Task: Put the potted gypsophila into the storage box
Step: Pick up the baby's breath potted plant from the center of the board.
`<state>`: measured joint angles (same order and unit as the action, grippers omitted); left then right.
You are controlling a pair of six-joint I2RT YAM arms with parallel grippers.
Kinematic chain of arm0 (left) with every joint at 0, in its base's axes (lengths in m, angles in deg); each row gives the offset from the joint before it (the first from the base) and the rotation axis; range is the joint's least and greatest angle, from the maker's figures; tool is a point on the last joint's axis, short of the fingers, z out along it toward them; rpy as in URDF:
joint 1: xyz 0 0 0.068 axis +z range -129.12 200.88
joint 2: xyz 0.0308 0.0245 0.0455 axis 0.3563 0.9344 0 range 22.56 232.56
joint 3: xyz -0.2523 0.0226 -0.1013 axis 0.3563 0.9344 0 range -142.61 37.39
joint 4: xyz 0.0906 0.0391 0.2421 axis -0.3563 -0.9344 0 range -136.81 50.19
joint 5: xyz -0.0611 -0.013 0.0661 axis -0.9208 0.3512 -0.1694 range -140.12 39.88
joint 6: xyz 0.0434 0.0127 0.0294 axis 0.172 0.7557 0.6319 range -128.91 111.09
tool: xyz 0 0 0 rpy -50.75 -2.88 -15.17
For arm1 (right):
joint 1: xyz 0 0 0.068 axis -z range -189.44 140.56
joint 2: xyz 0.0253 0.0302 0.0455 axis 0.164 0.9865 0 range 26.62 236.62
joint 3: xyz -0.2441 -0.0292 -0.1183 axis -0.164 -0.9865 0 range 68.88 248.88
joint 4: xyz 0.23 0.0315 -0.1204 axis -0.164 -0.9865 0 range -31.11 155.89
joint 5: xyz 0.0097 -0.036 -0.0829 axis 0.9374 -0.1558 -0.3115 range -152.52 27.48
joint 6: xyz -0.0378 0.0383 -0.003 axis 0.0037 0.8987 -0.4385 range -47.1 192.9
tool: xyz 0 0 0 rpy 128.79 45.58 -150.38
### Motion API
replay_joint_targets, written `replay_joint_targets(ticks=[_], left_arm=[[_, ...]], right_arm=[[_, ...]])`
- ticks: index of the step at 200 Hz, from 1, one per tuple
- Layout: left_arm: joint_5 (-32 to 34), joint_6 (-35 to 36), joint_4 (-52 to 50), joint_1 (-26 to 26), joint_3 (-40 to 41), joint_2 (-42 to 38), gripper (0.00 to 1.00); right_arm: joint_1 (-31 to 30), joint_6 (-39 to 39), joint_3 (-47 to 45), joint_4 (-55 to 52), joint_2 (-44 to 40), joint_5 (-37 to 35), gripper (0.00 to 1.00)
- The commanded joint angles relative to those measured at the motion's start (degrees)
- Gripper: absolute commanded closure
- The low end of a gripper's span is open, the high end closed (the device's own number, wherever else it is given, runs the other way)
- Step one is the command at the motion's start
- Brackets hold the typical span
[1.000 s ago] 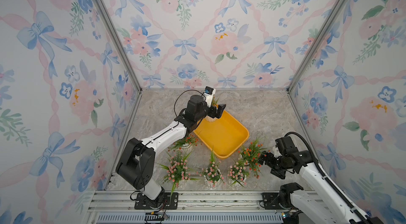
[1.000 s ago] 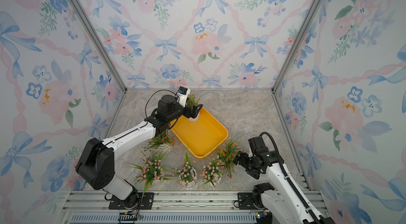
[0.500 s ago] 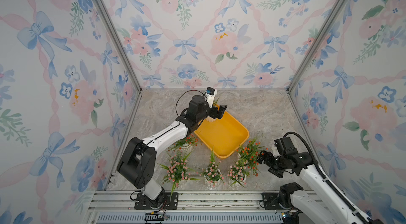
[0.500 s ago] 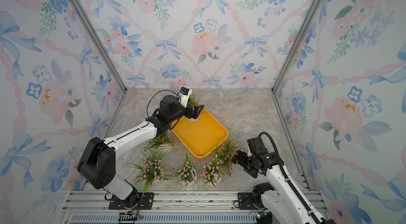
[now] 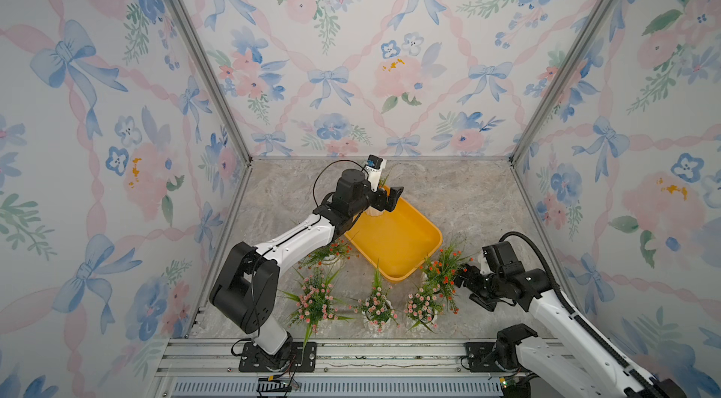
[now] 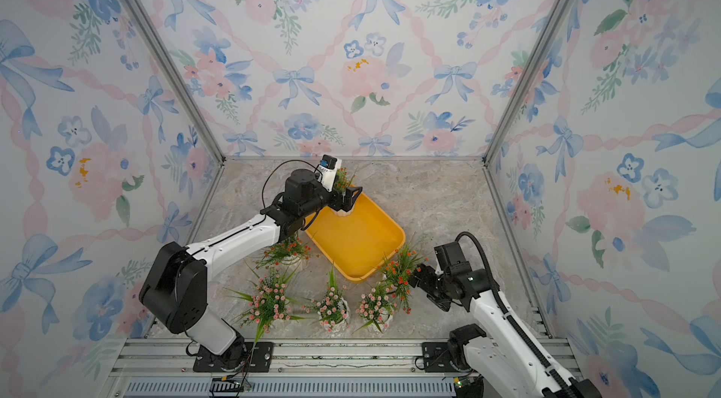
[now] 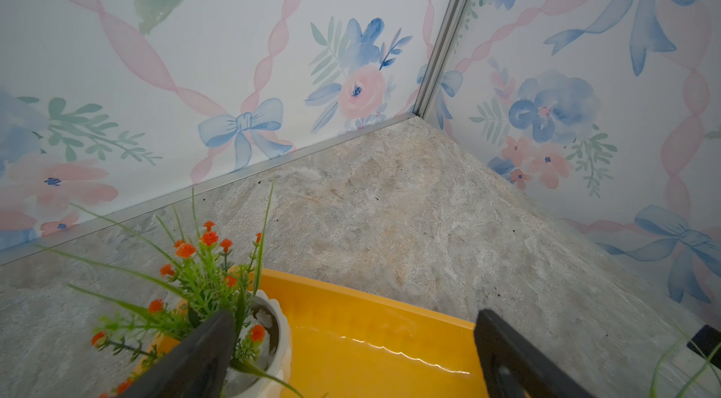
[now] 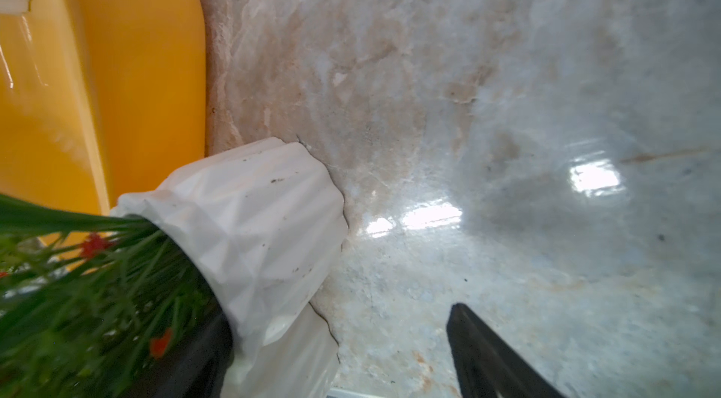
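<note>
The yellow storage box (image 5: 394, 240) (image 6: 359, 240) lies mid-floor. One potted gypsophila (image 6: 343, 181) with orange-red blossoms stands in its far corner. My left gripper (image 5: 390, 197) (image 7: 351, 337) is open there, one finger (image 7: 203, 353) beside the white pot (image 7: 269, 333). My right gripper (image 5: 464, 279) (image 8: 335, 318) is open low at the box's near right, with the ribbed pot (image 8: 249, 220) of an orange-red plant (image 5: 443, 269) between its fingers; the far finger (image 8: 487, 349) is clear of it. Another orange-red plant (image 5: 327, 253) and three pink ones (image 5: 316, 298) (image 5: 376, 304) (image 5: 423, 304) stand on the floor.
The marble floor (image 5: 468, 197) is walled on three sides by floral panels. A pink plant's pot (image 8: 300, 357) sits right against the pot between my right fingers. My left arm (image 5: 296, 240) stretches over the orange-red plant left of the box. A metal rail (image 5: 351, 353) runs along the front.
My right gripper has edged left into the orange-red plant and its jaws have narrowed a little. The left gripper has barely moved at the box's far corner.
</note>
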<state>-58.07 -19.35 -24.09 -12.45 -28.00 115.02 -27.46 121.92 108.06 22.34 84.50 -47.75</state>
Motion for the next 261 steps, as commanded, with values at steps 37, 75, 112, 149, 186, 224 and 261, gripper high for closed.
replay_joint_targets(ticks=[37, 75, 112, 149, 186, 224, 261], left_arm=[[0.99, 1.32, -0.75, 0.43, 0.39, -0.31, 0.02], [1.48, 1.51, -0.83, 0.44, 0.42, -0.23, 0.02], [2.05, 1.78, -0.81, 0.52, 0.09, 0.18, 0.02], [1.93, 1.55, -0.74, 0.51, -0.70, 1.25, 0.02], [4.01, 2.60, -0.83, 0.62, -0.71, 1.31, 0.02], [4.27, 2.90, -0.83, 1.53, -1.19, 0.68, 0.02], [4.47, 2.90, -0.70, 1.81, -1.49, 0.65, 0.02]], right_arm=[[-3.78, -1.09, 5.70, -1.79, 8.83, -4.50, 0.29], [-4.46, -2.15, 7.40, -2.04, 10.57, -5.64, 0.54], [-4.76, -1.42, 7.41, -1.07, 11.36, -5.94, 0.64], [-5.94, -0.50, 7.40, 0.03, 13.37, -6.06, 0.74], [-7.64, -0.58, 9.22, -0.80, 16.52, -6.39, 0.80], [-8.35, -1.02, 11.60, -3.07, 18.16, -7.34, 0.92], [-8.33, -1.01, 13.64, -4.73, 18.20, -8.82, 1.00]])
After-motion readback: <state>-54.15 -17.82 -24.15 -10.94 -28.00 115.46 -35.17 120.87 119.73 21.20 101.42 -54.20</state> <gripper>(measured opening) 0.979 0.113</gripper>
